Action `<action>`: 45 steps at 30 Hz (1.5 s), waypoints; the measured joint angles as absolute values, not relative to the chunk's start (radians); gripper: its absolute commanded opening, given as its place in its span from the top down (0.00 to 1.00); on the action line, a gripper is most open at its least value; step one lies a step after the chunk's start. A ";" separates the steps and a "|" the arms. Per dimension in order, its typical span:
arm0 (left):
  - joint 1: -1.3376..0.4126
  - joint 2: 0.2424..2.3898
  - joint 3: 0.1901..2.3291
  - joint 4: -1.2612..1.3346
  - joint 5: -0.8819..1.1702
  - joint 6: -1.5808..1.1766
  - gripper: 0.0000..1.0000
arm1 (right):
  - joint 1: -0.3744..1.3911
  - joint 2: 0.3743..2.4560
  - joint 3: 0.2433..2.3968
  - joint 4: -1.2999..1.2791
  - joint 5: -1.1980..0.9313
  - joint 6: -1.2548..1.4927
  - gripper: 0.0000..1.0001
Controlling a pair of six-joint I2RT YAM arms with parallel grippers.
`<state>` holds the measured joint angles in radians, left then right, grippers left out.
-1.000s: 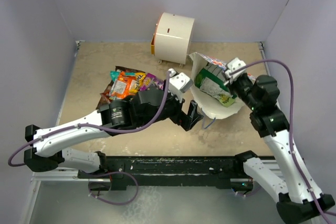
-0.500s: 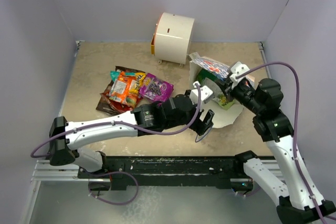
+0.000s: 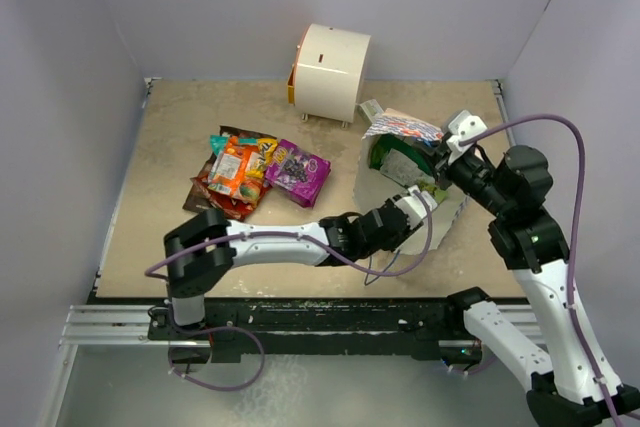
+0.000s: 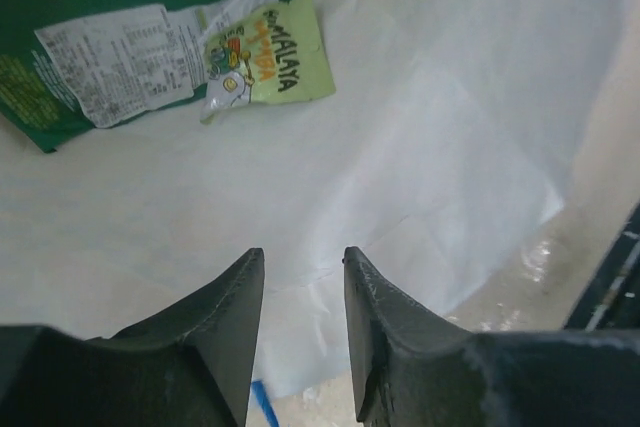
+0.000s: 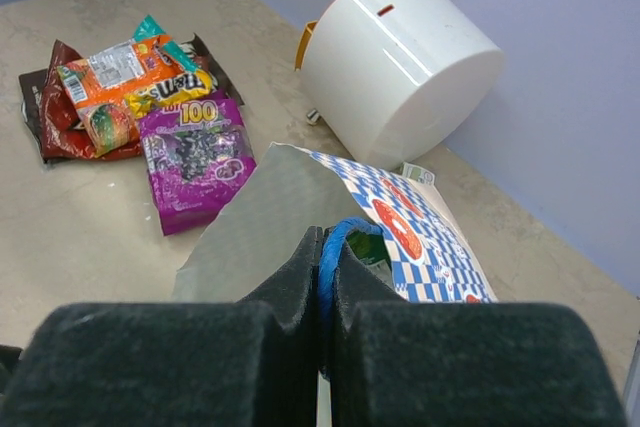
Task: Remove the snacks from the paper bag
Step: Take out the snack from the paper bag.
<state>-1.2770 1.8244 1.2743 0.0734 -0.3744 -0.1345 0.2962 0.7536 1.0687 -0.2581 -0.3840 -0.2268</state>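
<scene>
The paper bag [image 3: 398,128] lies on its side at the right, its mouth facing the front edge. My right gripper [image 3: 438,163] is shut on its blue string handle [image 5: 345,235] and holds the checked upper wall [image 5: 420,237] up. Inside lie a green-and-white packet [image 4: 120,37] and a tiny yellow-green one [image 4: 265,57]. My left gripper [image 4: 303,255] reaches into the mouth [image 3: 428,205]; its jaws stand a narrow gap apart over the white inner wall [image 4: 430,127], with nothing between them. Purple [image 3: 297,169], orange [image 3: 236,167] and dark brown [image 3: 213,194] snacks lie piled on the table.
A white cylindrical appliance [image 3: 330,69] stands at the back, just behind the bag. The snack pile [image 5: 120,87] sits left of centre. Grey walls close in both sides and the back. A black rail [image 3: 330,312] runs along the near edge.
My left arm has stretched right into the bag's mouth and its jaws have narrowed from wide open. The right gripper kept hold of the handle; the bag's mouth shifted a little.
</scene>
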 measured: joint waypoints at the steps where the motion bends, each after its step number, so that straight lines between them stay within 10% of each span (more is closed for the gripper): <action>1: -1.277 1.831 1.276 0.074 -0.376 -0.134 0.60 | 0.296 0.756 1.070 -0.260 -0.384 -0.227 1.00; 20: -1.215 2.233 1.674 0.085 -0.525 -0.115 0.04 | 0.296 0.766 1.128 -0.316 -0.376 -0.235 1.00; 45: -1.134 2.439 1.863 -0.010 -0.360 -0.258 0.09 | 0.296 0.792 1.185 -0.360 -0.375 -0.259 1.00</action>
